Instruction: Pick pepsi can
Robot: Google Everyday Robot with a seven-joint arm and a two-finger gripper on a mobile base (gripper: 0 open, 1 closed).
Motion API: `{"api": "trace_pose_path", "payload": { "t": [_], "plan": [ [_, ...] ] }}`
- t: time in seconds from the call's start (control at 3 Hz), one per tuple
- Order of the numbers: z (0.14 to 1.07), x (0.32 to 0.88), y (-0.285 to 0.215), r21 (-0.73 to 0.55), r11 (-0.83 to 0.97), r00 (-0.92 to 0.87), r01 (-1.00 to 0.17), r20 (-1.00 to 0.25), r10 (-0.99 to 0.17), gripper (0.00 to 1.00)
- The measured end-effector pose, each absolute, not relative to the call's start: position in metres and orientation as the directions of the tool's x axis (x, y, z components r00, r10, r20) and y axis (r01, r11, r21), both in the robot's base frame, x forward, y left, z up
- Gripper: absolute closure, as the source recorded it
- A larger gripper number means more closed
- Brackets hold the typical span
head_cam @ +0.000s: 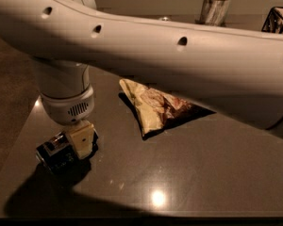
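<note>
The jaws are down at the dark surface (203, 173), against the small blue aluminium pepsi can (54, 154) lying on its side directly under them; opening and grip: cannot tell

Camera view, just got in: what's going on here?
The robot's arm reaches across the dark table, with its end effector down at the near-left corner, right against the pepsi can. The can lies on its side on the tabletop and is not lifted yet. Whether it is gripped can't be told. A crumpled snack bag lies apart, mid-table.
</note>
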State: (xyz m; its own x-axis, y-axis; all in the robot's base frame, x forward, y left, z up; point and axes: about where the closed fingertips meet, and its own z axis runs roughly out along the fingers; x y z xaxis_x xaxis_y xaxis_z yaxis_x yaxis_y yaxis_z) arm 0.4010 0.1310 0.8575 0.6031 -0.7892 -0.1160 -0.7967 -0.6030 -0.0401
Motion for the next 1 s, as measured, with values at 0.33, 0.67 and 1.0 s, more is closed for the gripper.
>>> {"api": "trace_pose_path", "payload": {
  "t": [0.33, 0.67, 1.0],
  "plan": [
    [0.883, 0.414, 0.117, -0.056, -0.573, 0.573, -0.818, -0.163, -0.803, 0.88],
    [0.918, 0.427, 0.106, -0.093, -0.546, 0.553, -0.832, -0.207, -0.807, 1.00],
    [0.962, 0.441, 0.100, -0.158, -0.526, 0.550, -0.835, -0.253, -0.796, 1.00]
  ]
}}
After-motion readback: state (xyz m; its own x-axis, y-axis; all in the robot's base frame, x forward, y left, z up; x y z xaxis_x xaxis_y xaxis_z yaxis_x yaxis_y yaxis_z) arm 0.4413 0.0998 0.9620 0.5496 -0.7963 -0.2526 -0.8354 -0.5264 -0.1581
